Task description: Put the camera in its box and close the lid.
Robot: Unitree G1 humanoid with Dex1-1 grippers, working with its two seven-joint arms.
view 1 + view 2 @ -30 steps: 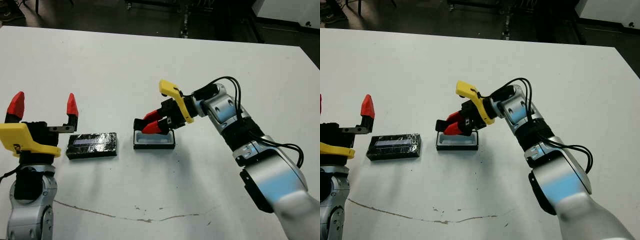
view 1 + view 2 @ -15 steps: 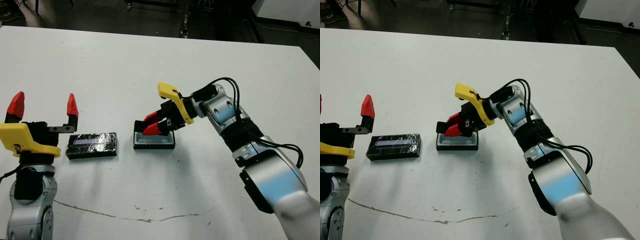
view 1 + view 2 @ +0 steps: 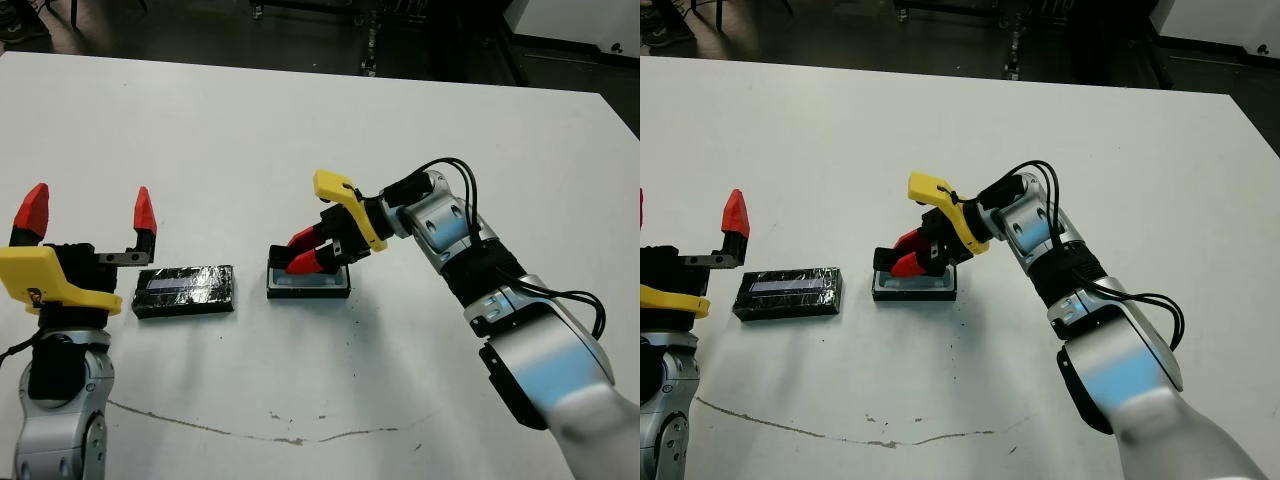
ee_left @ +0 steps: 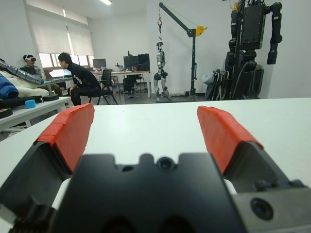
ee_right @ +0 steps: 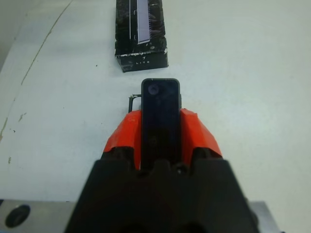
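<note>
Gripping the camera between its two red fingers, the right gripper hangs low over the box near the middle of the white table. From the right wrist view the slim black bar sticks straight out beyond the fingertips, with a small round lens near its far end, and the fingers press on both of its long sides. The box sits directly under the gripper, its black wall and pale lining showing beneath the red tips; whether the camera touches the lining I cannot tell. To the robot's left of the box, near it but apart, the lid lies flat on the table, glossy and crinkly with a pale strip along it. The left gripper is raised just beside the lid's far-left end, fingers spread wide, holding nothing.
</note>
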